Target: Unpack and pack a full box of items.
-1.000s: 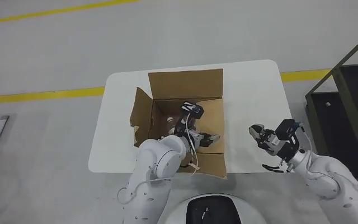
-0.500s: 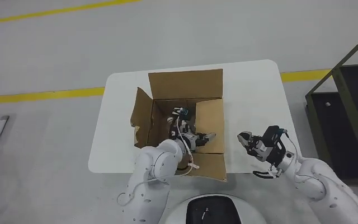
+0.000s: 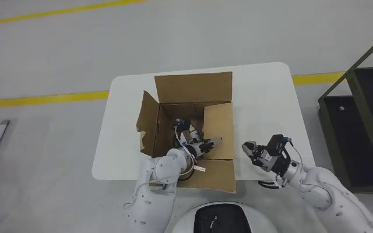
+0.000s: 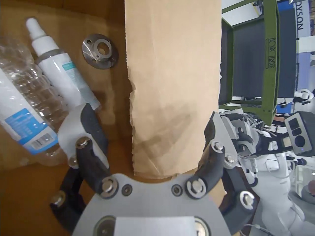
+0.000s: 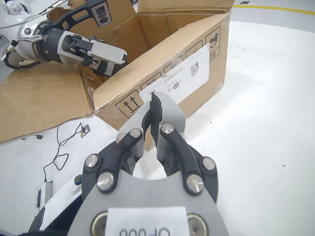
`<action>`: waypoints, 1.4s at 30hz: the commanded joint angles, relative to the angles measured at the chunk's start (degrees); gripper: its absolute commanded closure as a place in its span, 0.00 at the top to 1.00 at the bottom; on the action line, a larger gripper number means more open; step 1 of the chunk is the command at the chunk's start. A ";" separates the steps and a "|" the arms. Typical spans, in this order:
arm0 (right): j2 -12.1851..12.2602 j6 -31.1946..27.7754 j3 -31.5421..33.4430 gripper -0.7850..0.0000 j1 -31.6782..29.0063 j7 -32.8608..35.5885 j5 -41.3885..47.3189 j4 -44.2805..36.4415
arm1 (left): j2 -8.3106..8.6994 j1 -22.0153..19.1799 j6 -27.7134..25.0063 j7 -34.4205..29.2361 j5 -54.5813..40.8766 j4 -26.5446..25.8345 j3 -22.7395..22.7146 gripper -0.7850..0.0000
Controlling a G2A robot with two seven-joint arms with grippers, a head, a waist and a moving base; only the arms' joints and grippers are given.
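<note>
Brown cardboard box holds clear plastic bottle, white spray bottle and round metal flange. Unpacking seems barely begun: left gripper fingers apart inside, right gripper pinched together outside, right.

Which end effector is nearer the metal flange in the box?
Left. The left end effector is inside the cardboard box, the metal flange on the floor just ahead of it. The right end effector is outside, over the table beside the box's labelled wall.

tbl – white, rnd corners | on it: open cardboard box
</note>
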 commanded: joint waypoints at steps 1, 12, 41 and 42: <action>-0.08 -0.15 -0.55 0.00 0.23 0.21 0.31 0.36 | 0.09 0.00 0.14 0.29 -0.87 0.14 0.05 1.00; -0.57 0.00 -3.30 0.00 2.63 1.14 1.15 2.29 | 0.37 -1.07 0.75 1.30 -8.62 -1.26 0.14 1.00; 0.74 14.62 16.80 0.62 1.52 7.46 28.57 0.25 | -2.16 -17.68 -9.51 7.02 -24.13 6.96 19.10 1.00; 0.74 14.64 17.00 0.64 1.89 7.95 29.74 0.59 | -2.26 -17.92 -9.45 7.35 -24.23 7.57 19.60 1.00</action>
